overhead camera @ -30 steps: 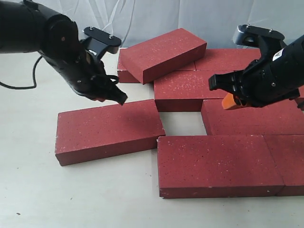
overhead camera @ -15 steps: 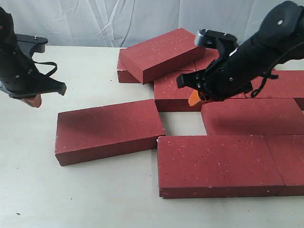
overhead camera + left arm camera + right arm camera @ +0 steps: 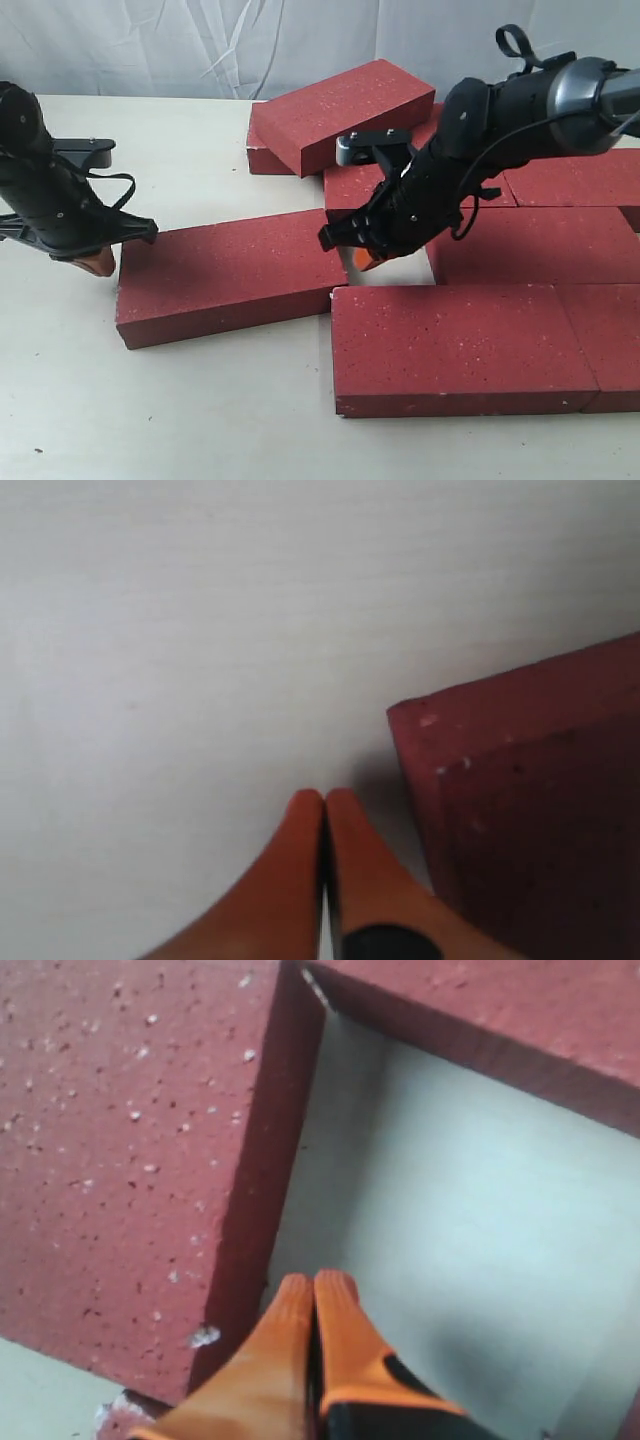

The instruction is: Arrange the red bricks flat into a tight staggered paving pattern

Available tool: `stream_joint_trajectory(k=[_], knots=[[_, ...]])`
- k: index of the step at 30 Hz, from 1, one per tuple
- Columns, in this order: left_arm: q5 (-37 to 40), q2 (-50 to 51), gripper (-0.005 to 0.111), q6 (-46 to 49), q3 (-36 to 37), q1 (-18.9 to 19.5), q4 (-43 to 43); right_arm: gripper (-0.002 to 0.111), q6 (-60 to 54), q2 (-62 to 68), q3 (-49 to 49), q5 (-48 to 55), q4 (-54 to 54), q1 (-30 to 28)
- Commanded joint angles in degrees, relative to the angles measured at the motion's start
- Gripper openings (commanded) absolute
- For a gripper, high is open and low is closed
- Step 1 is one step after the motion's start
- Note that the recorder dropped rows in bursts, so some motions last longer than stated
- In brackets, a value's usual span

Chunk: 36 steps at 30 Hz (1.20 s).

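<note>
beside the left end of the skewed dark red speckled paver brick (image 3: pixel 225 275), the left tool (image 3: pixel 97 262) sits low over the pale bench (image 3: pixel 150 420), orange tips (image 3: pixel 290 870) pressed shut on nothing. the right tool (image 3: pixel 365 258), likewise shut and empty, dips into the gap (image 3: pixel 410 268) at that brick's other end. a shove from the left could trap it against the laid red bricks (image 3: pixel 460 345), or an off-centre push could swing the brick wider askew.

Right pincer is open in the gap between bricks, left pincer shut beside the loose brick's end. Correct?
No: the right pincer is shut too, tips pressed together, per the right wrist view. It does sit in the gap, and the left pincer is shut beside the loose brick.
</note>
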Motion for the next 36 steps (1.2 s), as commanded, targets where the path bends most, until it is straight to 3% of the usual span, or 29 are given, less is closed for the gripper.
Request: stream_joint_trajectory(k=[1, 10, 18, 36], knots=[[-1.5, 0.2, 0.0, 2.1, 0.2, -0.2, -2.2, -0.001, -1.8, 1.2, -0.3, -0.7, -0.5, 2.0], [-2.9, 0.2, 0.0, 3.2, 0.2, -0.2, -2.9, -0.001, -4.5, 1.2, -0.3, 0.0, 3.0, 3.2], [-6.7, 0.2, 0.0, 14.7, 0.2, -0.2, -12.1, -0.001, -7.5, 0.2, -0.3, 0.7, 5.5, 3.2], [-10.5, 0.2, 0.0, 16.0, 0.2, 0.0, -11.8, -0.001, -7.5, -2.3, -2.8, 4.7, 5.4, 3.1]])
